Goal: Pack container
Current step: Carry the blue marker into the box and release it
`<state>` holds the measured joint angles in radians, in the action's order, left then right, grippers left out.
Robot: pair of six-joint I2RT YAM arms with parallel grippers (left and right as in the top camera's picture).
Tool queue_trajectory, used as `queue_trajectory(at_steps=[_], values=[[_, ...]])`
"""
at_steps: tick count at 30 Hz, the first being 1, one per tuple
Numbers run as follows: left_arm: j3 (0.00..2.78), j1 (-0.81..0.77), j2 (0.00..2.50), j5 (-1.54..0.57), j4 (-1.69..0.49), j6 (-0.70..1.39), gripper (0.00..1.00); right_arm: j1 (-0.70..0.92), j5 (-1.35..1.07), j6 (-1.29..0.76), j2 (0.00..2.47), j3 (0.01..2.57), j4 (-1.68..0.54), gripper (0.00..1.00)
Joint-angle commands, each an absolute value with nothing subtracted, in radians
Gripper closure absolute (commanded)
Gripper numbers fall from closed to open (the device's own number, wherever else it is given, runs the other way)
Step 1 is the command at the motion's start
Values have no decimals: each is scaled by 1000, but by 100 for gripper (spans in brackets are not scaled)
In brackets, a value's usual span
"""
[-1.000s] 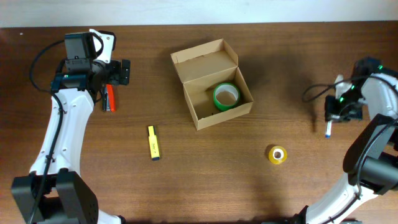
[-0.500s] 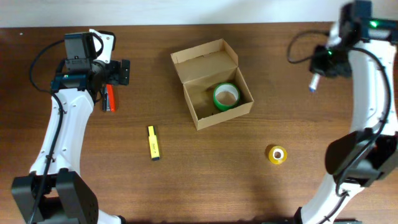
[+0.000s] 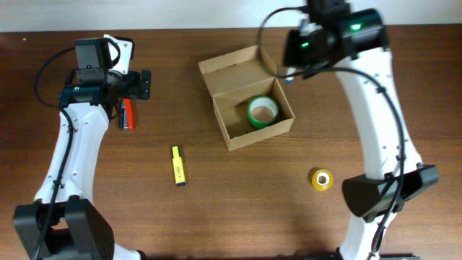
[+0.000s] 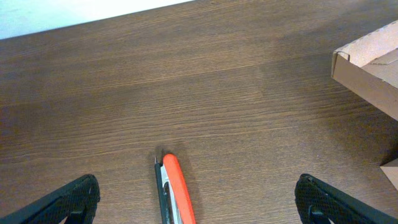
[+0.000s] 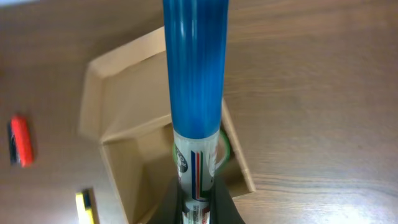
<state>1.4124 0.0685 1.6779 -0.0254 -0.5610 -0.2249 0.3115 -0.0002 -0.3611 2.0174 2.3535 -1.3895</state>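
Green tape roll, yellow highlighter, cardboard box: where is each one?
green tape roll (image 3: 252, 115), overhead view, its green rim
yellow highlighter (image 3: 177, 165), overhead view, middle of body
cardboard box (image 3: 238, 72), overhead view, its open lid

table (image 3: 253, 195): dark wood, matt (grain showing) | container (image 3: 238, 72): plain cardboard | marker (image 5: 196, 62): glossy blue plastic

Layout by pincer
Container (image 3: 238, 72) lies under the marker (image 5: 196, 74) in the right pincer (image 5: 198, 208), a tape roll (image 3: 263, 111) in it; highlighter (image 3: 177, 165) and cutter (image 4: 177, 193) lie left of that pincer, the cutter directly under the left pincer (image 4: 199, 204); second tape roll (image 3: 322, 179) lies much nearer the robot than the right pincer.
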Motion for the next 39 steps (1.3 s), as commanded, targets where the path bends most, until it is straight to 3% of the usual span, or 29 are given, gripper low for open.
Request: queue_trajectory(at_steps=[1, 4, 8, 14, 18, 39], values=[[1430, 68, 1690, -26, -568, -242, 0, 375, 65, -164, 2016, 2375, -1383, 96], [1430, 68, 1690, -26, -575, -242, 0, 406, 64, 56, 2017, 2375, -1391, 96], [1430, 68, 1690, -26, -587, -242, 0, 412, 64, 168, 2019, 2374, -1401, 96], [1430, 68, 1690, -26, -595, -242, 0, 410, 55, 580, 2053, 2360, -1413, 96], [1430, 68, 1690, -26, -596, -242, 0, 410, -46, 770, 2100, 2360, -1429, 96], [1430, 68, 1690, -25, -596, -242, 0, 410, -59, 929, 2363, 2359, -1543, 96]])
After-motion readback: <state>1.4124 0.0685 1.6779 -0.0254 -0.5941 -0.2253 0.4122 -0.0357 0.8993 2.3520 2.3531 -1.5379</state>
